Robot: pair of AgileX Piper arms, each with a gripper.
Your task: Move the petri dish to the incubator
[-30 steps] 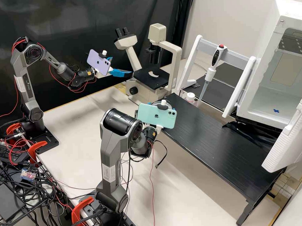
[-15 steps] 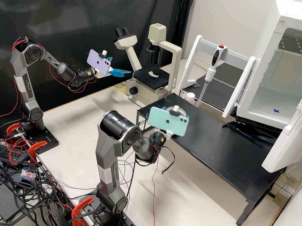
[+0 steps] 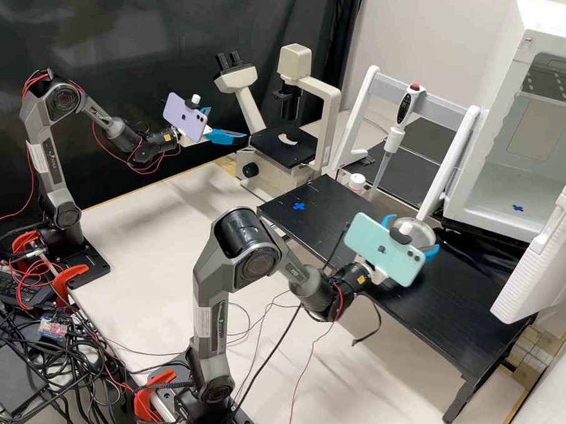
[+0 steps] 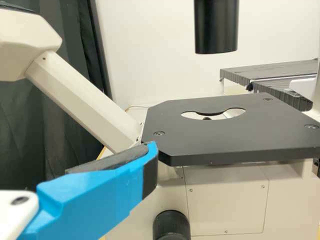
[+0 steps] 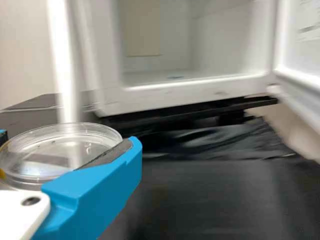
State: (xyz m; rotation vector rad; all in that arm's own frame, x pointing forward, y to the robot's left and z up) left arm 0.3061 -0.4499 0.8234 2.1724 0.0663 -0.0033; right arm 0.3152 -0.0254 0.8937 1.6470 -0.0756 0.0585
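**Petri dish (image 3: 422, 228) gripped in right jaws, out in front of open incubator (image 3: 508, 64)**

My right gripper (image 3: 414, 234) has its jaws closed on the clear petri dish, a blue finger at either side of the rim. Dish is over the black table (image 3: 424, 306); clearance under it, can't tell. Incubator is ahead of these jaws, door (image 3: 541, 251) swung open, blue cross mark (image 3: 517, 208) on its floor. Teal phone (image 3: 384, 248) mounted just behind the same jaws.

Other blue cross mark (image 3: 298, 206) lies on the table, back from the right jaws toward the microscope (image 3: 283, 148). Pipette (image 3: 403, 110) upright on its white rack (image 3: 368, 89), past the dish as seen from behind the right jaws.

My left gripper (image 3: 228, 123): jaws spread, nothing between them, near the microscope stage. Purple phone (image 3: 184, 117) mounted behind them.
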